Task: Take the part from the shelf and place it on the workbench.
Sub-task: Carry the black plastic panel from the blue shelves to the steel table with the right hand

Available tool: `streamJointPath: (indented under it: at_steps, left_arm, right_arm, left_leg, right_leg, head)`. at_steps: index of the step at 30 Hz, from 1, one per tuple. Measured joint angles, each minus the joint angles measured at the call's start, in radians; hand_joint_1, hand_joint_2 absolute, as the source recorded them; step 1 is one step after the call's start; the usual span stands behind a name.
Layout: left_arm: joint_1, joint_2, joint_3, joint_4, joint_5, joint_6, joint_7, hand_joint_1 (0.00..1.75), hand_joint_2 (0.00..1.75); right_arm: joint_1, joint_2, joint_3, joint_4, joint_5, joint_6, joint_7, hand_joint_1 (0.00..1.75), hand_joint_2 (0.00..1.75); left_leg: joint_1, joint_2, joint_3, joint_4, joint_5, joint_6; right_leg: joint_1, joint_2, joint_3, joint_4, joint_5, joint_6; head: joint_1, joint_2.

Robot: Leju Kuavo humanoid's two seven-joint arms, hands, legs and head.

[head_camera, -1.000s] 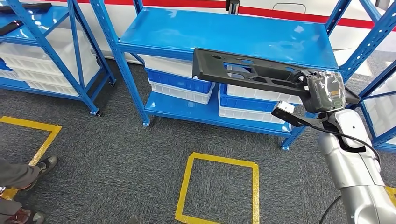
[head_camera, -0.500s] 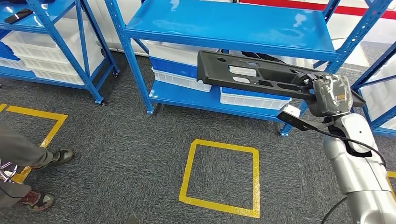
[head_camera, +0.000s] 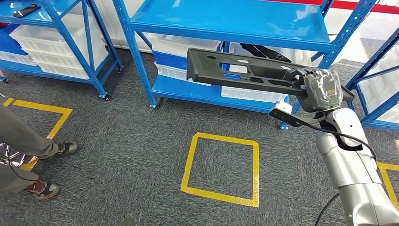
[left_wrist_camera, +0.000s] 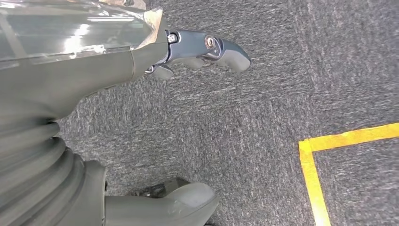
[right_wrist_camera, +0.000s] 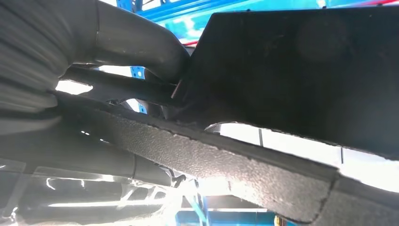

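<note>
Within the right robot hand (head_camera: 321,89), the part (head_camera: 240,73)

Right arm (head_camera: 350,174): smooth silver shell in rounded segments, black seam band near the wrist, thin black cable (head_camera: 350,137) looping along its outer side. Right hand (head_camera: 323,90) wrapped in clear glossy film (orange mark visible beneath). Left hand (left_wrist_camera: 141,52): grey ribbed cover, thick grey thumb, blue-grey fingers (left_wrist_camera: 221,49) with silver screws.
</note>
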Motion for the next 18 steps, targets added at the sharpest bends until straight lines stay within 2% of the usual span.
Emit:
streamJointPath:
  at_steps: [1, 2, 3, 4, 6, 7, 8, 9, 10, 11, 12, 13, 14, 15, 17, 18]
  left_arm:
    - [-0.001, 0.000, 0.001, 0.000, -0.002, -0.004, -0.001, 0.00, 1.75]
    - [-0.003, 0.000, 0.001, 0.000, -0.003, -0.008, -0.002, 0.00, 1.75]
    - [-0.005, 0.001, 0.001, 0.000, -0.003, -0.010, -0.002, 0.00, 1.75]
    - [-0.009, 0.002, 0.002, 0.000, 0.000, -0.012, -0.002, 0.00, 1.75]
    - [-0.015, 0.004, 0.006, -0.001, 0.008, -0.014, -0.005, 0.00, 1.75]
    - [-0.016, 0.005, 0.010, -0.001, 0.012, -0.015, -0.007, 0.00, 1.75]
    - [-0.017, 0.005, 0.013, -0.001, 0.014, -0.015, -0.010, 0.00, 1.75]
    - [-0.017, 0.005, 0.016, -0.001, 0.016, -0.016, -0.012, 0.00, 1.75]
    - [-0.018, 0.005, 0.018, -0.001, 0.016, -0.016, -0.014, 0.00, 1.75]
    - [-0.018, 0.006, 0.020, -0.001, 0.016, -0.016, -0.015, 0.00, 1.75]
    - [-0.018, 0.007, 0.022, -0.001, 0.017, -0.015, -0.017, 0.00, 1.75]
    - [-0.018, 0.007, 0.024, -0.002, 0.017, -0.015, -0.018, 0.00, 1.75]
    - [-0.017, 0.008, 0.026, -0.002, 0.017, -0.014, -0.018, 0.00, 1.75]
    - [-0.017, 0.008, 0.028, -0.003, 0.018, -0.014, -0.018, 0.00, 1.75]
    - [-0.014, 0.009, 0.030, -0.003, 0.018, -0.013, -0.019, 0.00, 1.75]
    - [-0.013, 0.010, 0.031, -0.003, 0.018, -0.013, -0.019, 0.00, 1.75]
  right_arm:
    - [0.004, 0.001, 0.001, 0.002, -0.002, -0.006, 0.000, 1.69, 1.75]
    - [0.009, 0.002, 0.001, 0.004, -0.001, -0.014, 0.001, 1.69, 1.75]
    - [0.014, 0.002, 0.002, 0.006, 0.002, -0.019, 0.002, 1.69, 1.75]
    - [0.017, 0.004, 0.003, 0.008, 0.008, -0.024, 0.005, 1.69, 1.75]
    - [0.019, 0.013, 0.007, 0.014, 0.024, -0.029, 0.013, 1.69, 1.75]
    - [0.019, 0.019, 0.010, 0.017, 0.032, -0.029, 0.017, 1.69, 1.75]
    - [0.019, 0.026, 0.014, 0.021, 0.037, -0.029, 0.019, 1.69, 1.75]
    - [0.019, 0.032, 0.017, 0.024, 0.040, -0.029, 0.020, 1.69, 1.75]
    - [0.017, 0.036, 0.021, 0.027, 0.042, -0.029, 0.020, 1.69, 1.75]
    - [0.015, 0.040, 0.023, 0.029, 0.042, -0.029, 0.021, 1.69, 1.75]
    - [0.010, 0.044, 0.026, 0.031, 0.042, -0.028, 0.021, 1.69, 1.75]
    - [0.006, 0.047, 0.028, 0.033, 0.043, -0.028, 0.021, 1.69, 1.75]
    - [0.002, 0.051, 0.030, 0.036, 0.044, -0.027, 0.021, 1.69, 1.75]
    - [-0.002, 0.055, 0.032, 0.038, 0.044, -0.027, 0.021, 1.69, 1.75]
    - [-0.006, 0.063, 0.035, 0.044, 0.046, -0.025, 0.022, 1.69, 1.75]
    - [-0.008, 0.068, 0.037, 0.047, 0.048, -0.024, 0.022, 1.69, 1.75]
  left_leg:
    - [-0.003, 0.001, -0.001, -0.010, 0.006, 0.005]
    - [-0.004, 0.003, -0.002, -0.022, 0.017, 0.010]
    - [-0.003, 0.005, -0.006, -0.034, 0.029, 0.018]
    - [-0.001, 0.008, -0.012, -0.045, 0.041, 0.025]
    - [0.000, 0.011, -0.036, -0.049, 0.060, 0.033]
    - [0.000, 0.013, -0.050, -0.045, 0.068, 0.033]
    - [0.000, 0.015, -0.064, -0.040, 0.076, 0.031]
    - [0.002, 0.017, -0.080, -0.034, 0.084, 0.028]
    - [0.005, 0.018, -0.097, -0.025, 0.090, 0.023]
    - [0.009, 0.018, -0.114, -0.014, 0.096, 0.017]
    - [0.010, 0.018, -0.132, -0.002, 0.102, 0.010]
    - [0.010, 0.018, -0.147, 0.008, 0.108, 0.003]
    - [0.008, 0.017, -0.158, 0.016, 0.115, -0.003]
    - [0.005, 0.015, -0.165, 0.018, 0.125, -0.008]
    - [0.005, 0.013, -0.173, 0.018, 0.137, -0.014]
    - [0.007, 0.012, -0.180, 0.027, 0.120, -0.019]
  right_leg:
    - [-0.002, 0.000, -0.002, -0.004, 0.009, 0.009]
    - [-0.002, 0.000, -0.008, -0.003, 0.006, 0.014]
    - [0.000, 0.001, -0.019, 0.011, -0.011, 0.013]
    - [0.002, 0.003, -0.034, 0.044, -0.042, 0.008]
    - [0.001, 0.005, -0.074, 0.160, -0.123, -0.002]
    - [-0.001, 0.006, -0.086, 0.220, -0.148, 0.001]
    - [-0.002, 0.006, -0.087, 0.260, -0.152, 0.009]
    - [-0.005, 0.006, -0.076, 0.273, -0.140, 0.021]
    - [-0.009, 0.006, -0.049, 0.251, -0.115, 0.036]
    - [-0.014, 0.006, -0.011, 0.201, -0.094, 0.049]
    - [-0.013, 0.007, 0.030, 0.141, -0.090, 0.057]
    - [-0.010, 0.009, 0.061, 0.088, -0.095, 0.055]
    - [-0.006, 0.011, 0.079, 0.054, -0.106, 0.050]
    - [0.001, 0.012, 0.083, 0.041, -0.114, 0.041]
    - [-0.004, 0.010, 0.069, 0.042, -0.104, 0.020]
    - [-0.007, 0.008, 0.060, 0.044, -0.094, 0.006]
  head:
    - [0.000, 0.000]
    - [0.000, 0.000]
    - [0.002, 0.000]
    - [0.004, 0.000]
    - [0.009, 0.000]
    - [0.010, 0.000]
    - [0.010, 0.000]
    - [0.010, 0.000]
    - [0.010, 0.000]
    - [0.010, 0.000]
    - [0.012, 0.000]
    - [0.011, 0.000]
    - [0.012, 0.000]
    - [0.011, 0.000]
    - [0.009, 0.000]
    - [0.009, 0.000]
